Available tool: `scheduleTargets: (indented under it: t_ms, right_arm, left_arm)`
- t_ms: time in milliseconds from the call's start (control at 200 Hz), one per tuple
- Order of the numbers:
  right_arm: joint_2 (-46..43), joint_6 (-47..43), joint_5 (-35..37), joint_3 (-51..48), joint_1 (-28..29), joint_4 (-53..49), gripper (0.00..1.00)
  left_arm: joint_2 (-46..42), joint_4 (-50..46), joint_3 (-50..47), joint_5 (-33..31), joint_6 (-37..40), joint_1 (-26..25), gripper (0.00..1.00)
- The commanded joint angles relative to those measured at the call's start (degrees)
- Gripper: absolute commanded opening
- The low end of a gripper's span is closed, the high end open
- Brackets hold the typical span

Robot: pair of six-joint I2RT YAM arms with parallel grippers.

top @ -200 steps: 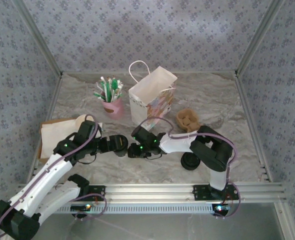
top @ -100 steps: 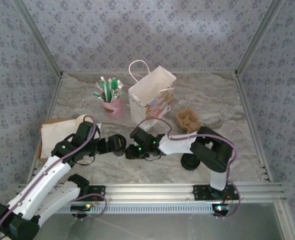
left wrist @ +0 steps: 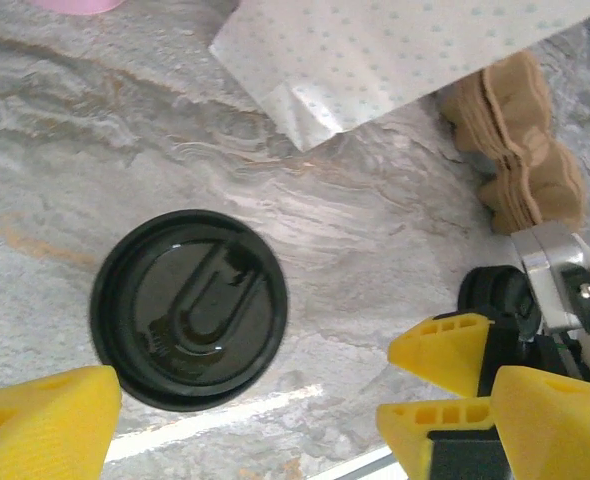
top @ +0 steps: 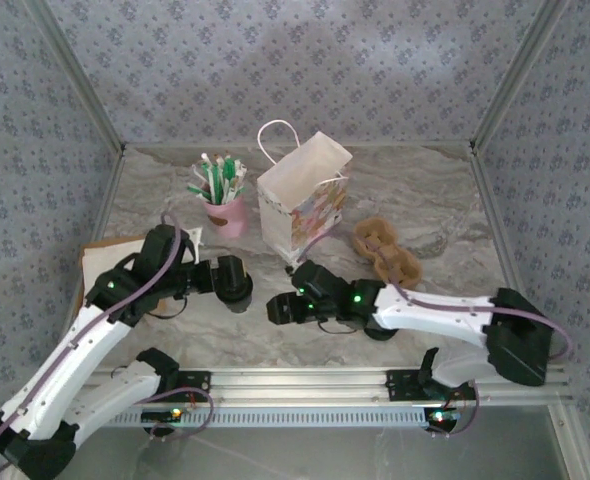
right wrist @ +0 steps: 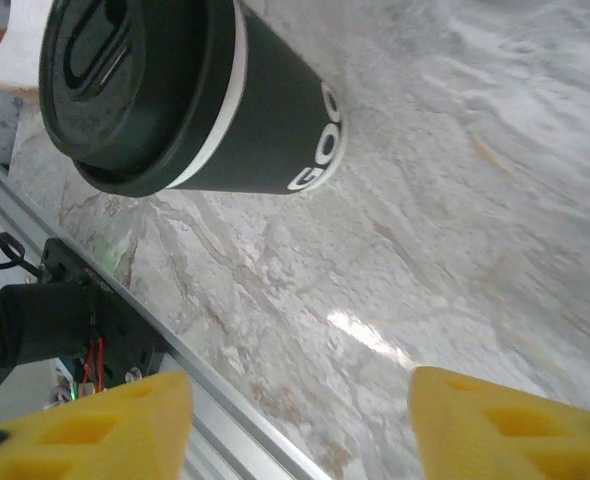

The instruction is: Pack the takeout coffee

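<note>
The takeout coffee [left wrist: 188, 308] stands upright on the marble table, a cup with a round black lid and a dark sleeve with white letters [right wrist: 205, 100]. In the top view it is the dark shape [top: 239, 291] under my left gripper. My left gripper [left wrist: 295, 400] hangs above it, open wide, its yellow fingers [left wrist: 45, 425] on either side and clear of the lid. My right gripper [right wrist: 300, 400] is open too, raised over the table just right of the cup [top: 277, 308], with nothing between its fingers. The white paper bag [top: 300, 195] stands open behind.
Brown pulp cup carriers [top: 385, 250] lie right of the bag. A pink cup of stirrers [top: 223, 208] stands at the back left. Paper napkins on cardboard [top: 105, 265] lie at the left edge. The metal rail [top: 305, 380] runs along the near edge.
My right gripper has opened, risen and drawn back a little to the right, its arm now stretched out. The left gripper stays over the cup.
</note>
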Motion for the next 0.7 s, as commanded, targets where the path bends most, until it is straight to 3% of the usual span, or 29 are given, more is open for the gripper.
scheduleTargets:
  t_ms: [0,115,305,590,695]
  right_arm:
    - [-7.1,-0.3,6.6,-2.1,0.4,-9.3,0.74]
    - [-15.9,1.3,9.7,-3.8,0.2,-16.1,0.86]
    - [-27.7,2.4,12.7,-5.5,-0.9,-26.1,0.91]
    - [-34.9,3.6,12.5,-5.0,-6.7,-35.6,1.00]
    - [-35.4,4.6,12.8,-4.8,-8.6,-38.3,1.00]
  left_arm:
    - [2.7,-2.7,5.5,-1.6,2.8,-2.0,0.96]
    - [7.0,-4.7,12.1,-3.4,5.7,-2.8,0.97]
    - [18.2,-9.8,29.0,-7.4,12.8,-2.8,0.96]
    - [41.5,-17.0,59.4,-9.2,23.5,-1.8,0.80]
    - [50.1,-20.6,70.0,-10.1,26.8,-1.4,0.66]
